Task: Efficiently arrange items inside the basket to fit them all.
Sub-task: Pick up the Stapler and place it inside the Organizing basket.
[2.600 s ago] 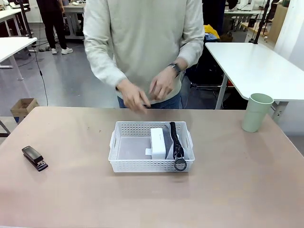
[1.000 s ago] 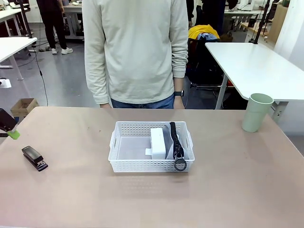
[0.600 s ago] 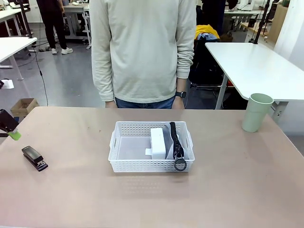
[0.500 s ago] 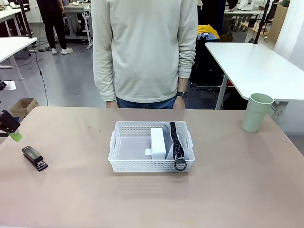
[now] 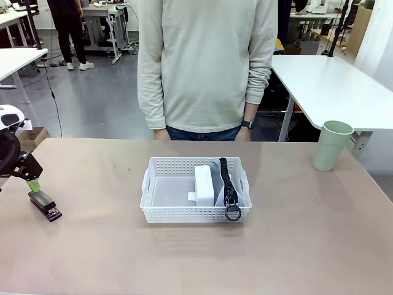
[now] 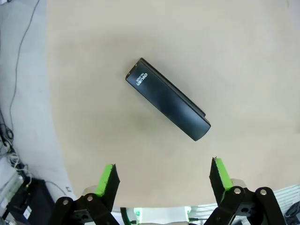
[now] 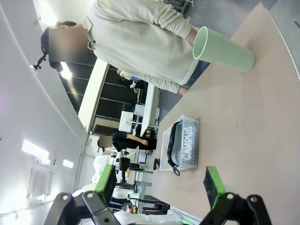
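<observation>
I am hovering my left claw point(image 6: 163, 173), spread wide and holding nothing, right over the small black stapler point(image 6: 168, 99), which is lying on the beige tabletop point(image 6: 234, 47) well left of the shallow white perforated plastic basket point(image 5: 184, 214), its long axis slanting across my finger gap.

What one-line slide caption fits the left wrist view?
Open left gripper hovering above a black stapler lying on the table.

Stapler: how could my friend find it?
Go to the left end of the tan table, away from the white basket in the middle. The stapler lies flat there, below the open left gripper. It is a small black bar, alone on bare tabletop.
</observation>
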You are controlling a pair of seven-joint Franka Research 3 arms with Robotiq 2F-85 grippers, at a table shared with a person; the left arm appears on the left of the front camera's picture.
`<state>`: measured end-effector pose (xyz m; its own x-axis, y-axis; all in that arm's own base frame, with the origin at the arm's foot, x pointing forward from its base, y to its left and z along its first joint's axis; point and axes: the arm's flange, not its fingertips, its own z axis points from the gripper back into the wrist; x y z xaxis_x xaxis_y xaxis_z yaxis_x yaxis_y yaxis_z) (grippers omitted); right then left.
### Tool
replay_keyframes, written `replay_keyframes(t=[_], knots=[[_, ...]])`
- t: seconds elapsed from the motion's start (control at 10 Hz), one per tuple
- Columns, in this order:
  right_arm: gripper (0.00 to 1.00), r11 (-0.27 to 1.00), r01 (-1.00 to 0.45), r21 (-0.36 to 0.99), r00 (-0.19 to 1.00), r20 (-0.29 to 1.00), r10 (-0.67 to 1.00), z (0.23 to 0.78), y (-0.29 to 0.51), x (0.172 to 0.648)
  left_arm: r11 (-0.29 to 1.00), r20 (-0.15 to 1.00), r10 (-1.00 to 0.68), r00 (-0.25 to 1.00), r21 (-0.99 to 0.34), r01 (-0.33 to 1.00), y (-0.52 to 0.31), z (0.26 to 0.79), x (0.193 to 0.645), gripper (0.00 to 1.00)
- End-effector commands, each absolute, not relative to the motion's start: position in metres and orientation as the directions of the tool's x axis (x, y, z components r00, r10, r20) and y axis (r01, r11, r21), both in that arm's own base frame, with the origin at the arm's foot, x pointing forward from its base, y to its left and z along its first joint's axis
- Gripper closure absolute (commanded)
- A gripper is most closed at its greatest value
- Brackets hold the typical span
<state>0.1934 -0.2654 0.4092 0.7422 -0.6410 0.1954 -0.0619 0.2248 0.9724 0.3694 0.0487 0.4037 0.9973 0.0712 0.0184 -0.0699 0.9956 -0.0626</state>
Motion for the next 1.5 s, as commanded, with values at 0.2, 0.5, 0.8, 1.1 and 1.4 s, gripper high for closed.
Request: replay_keyframes(t=[0.2,0.5,0.8,1.1,1.4], knots=[[0.00,0.229,-0.096,0.969,0.730,0.225,-0.645,0.410,-0.264,0.194,0.898,-0.119,0.437,0.891,-0.001,-0.441,0.030,0.399,0.382,0.00],[0.00,0.229,-0.096,0.969,0.730,0.225,-0.645,0.410,-0.264,0.194,0.601,-0.075,0.794,0.603,-0.049,-0.798,0.002,0.390,0.392,0.00],[0.00,0.229,-0.096,0.969,0.730,0.225,-0.645,0.410,-0.264,0.194,0.436,-0.018,0.898,0.439,-0.099,-0.895,0.008,0.381,0.403,0.00],[0.00,0.229,-0.096,0.969,0.730,0.225,-0.645,0.410,-0.264,0.194,0.510,0.009,0.860,0.511,-0.075,-0.857,0.022,0.372,0.399,0.00],[0.00,0.229,-0.096,0.969,0.730,0.225,-0.645,0.410,-0.264,0.194,0.623,0.065,0.782,0.620,-0.072,-0.779,0.023,0.354,0.401,0.00]])
